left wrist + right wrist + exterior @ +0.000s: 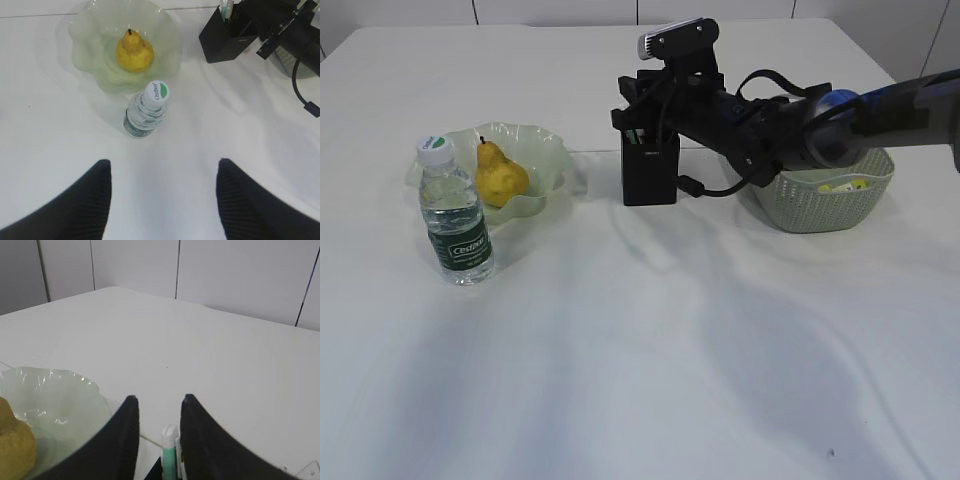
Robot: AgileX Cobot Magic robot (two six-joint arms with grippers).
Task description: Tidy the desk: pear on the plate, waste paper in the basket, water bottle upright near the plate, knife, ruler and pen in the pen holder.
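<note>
The yellow pear lies in the wavy pale green plate. The water bottle stands upright just in front of the plate. The black pen holder stands mid-table with a green and white tool sticking up from it. My right gripper hangs over the holder, open, its fingers either side of that tool; a gap shows on the left. The yellow waste paper lies in the green basket. My left gripper is open and empty above the table, short of the bottle.
The right arm and its cable stretch over the basket toward the holder. The pear and plate show beyond the bottle in the left wrist view. The white table runs wide in front.
</note>
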